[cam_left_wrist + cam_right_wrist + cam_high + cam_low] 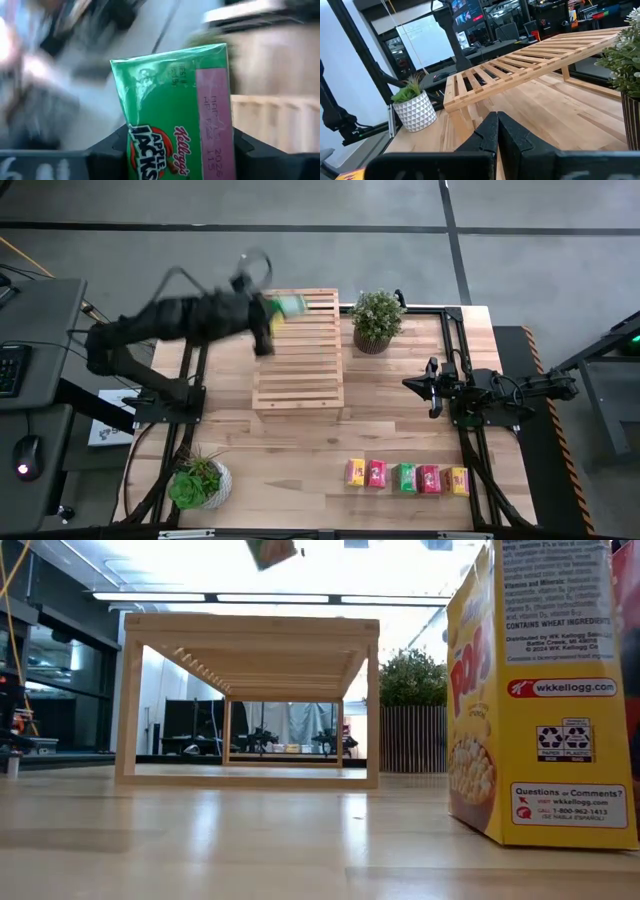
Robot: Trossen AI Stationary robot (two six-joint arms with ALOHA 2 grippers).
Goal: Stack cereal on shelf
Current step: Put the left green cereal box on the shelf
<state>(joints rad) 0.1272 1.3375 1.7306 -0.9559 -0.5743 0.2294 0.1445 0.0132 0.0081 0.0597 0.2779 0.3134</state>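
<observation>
My left gripper [272,312] is shut on a green cereal box [291,305] in the air over the far left corner of the light-wood slatted shelf [298,350]. The box fills the left wrist view [175,115] and shows at the top of the low view [270,552]. Five more boxes stand in a row near the table's front right: yellow [355,472], red [377,474], green [403,477], red [428,478], yellow [457,480]. My right gripper [432,387] is shut and empty, right of the shelf. My left gripper pinches the green box between its two fingers [107,150], one on each opposite side of the box, at the end nearest the wrist [227,150]. The panel with the date stamp faces the wrist camera. The box is lifted clear, high above the shelf's top.
A plant in a ribbed pot [377,320] stands just right of the shelf's far end. A plant in a white pot [200,478] stands at the near left. The shelf stands on legs with open space under it [250,740].
</observation>
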